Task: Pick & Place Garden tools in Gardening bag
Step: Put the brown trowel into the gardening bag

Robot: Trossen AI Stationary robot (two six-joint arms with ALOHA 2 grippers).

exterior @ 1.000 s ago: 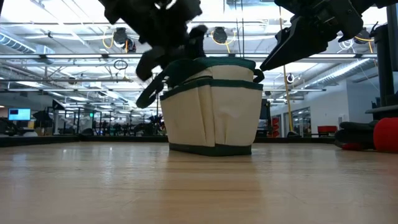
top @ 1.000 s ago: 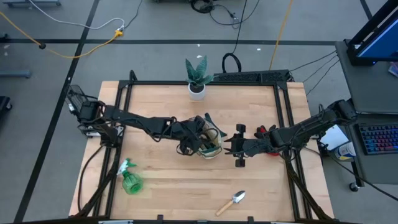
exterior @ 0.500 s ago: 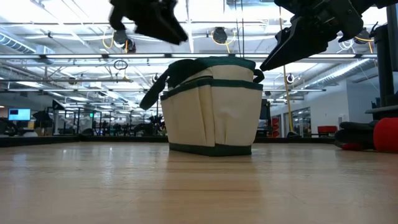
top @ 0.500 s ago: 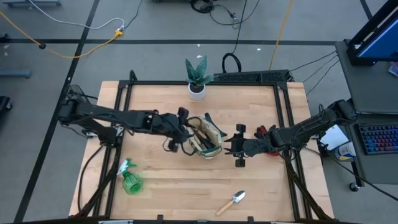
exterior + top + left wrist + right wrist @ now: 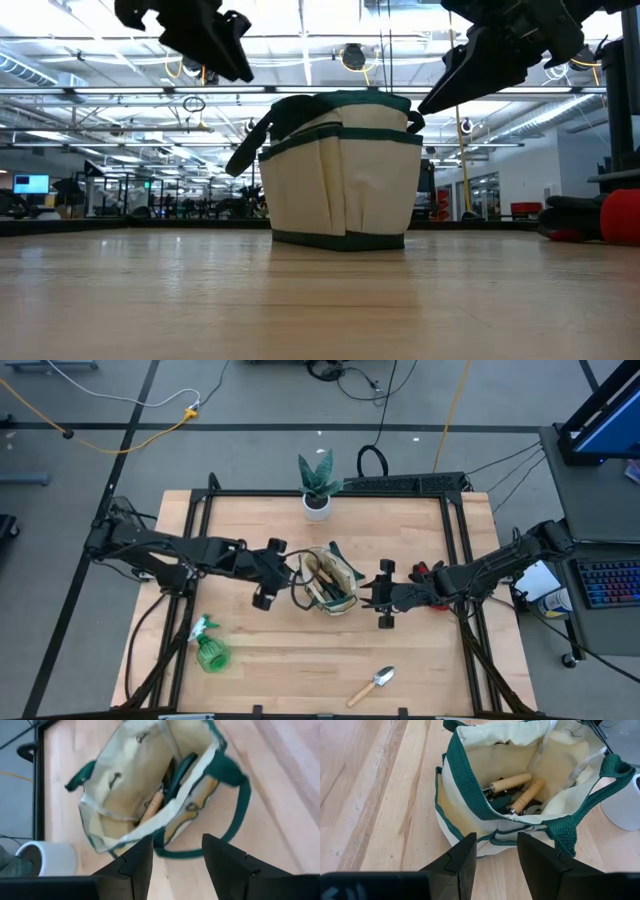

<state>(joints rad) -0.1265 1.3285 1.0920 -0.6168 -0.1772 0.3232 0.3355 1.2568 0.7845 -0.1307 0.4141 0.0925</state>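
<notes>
The beige gardening bag (image 5: 330, 582) with green trim stands upright on its base at the table's middle; it also shows in the low view (image 5: 340, 170). Inside it lie wooden-handled tools (image 5: 512, 782) and dark pruners (image 5: 180, 770). My left gripper (image 5: 288, 568) is open and empty, raised just left of the bag, as its wrist view (image 5: 177, 855) shows. My right gripper (image 5: 368, 592) is open and empty just right of the bag, near its rim (image 5: 495, 855). A green spray bottle (image 5: 210, 650) and a trowel (image 5: 372, 685) lie on the table. A red item (image 5: 425, 570) lies by the right arm.
A green plant in a white pot (image 5: 317, 485) stands at the table's far edge, behind the bag. The bag's green loop handle (image 5: 235, 805) hangs out over its left side. The spray bottle is front left, the trowel at the near edge right of centre.
My left gripper has drawn back from over the bag's mouth toward the table's left edge and risen a little. The bag has stayed where it was. My right gripper has kept still.
</notes>
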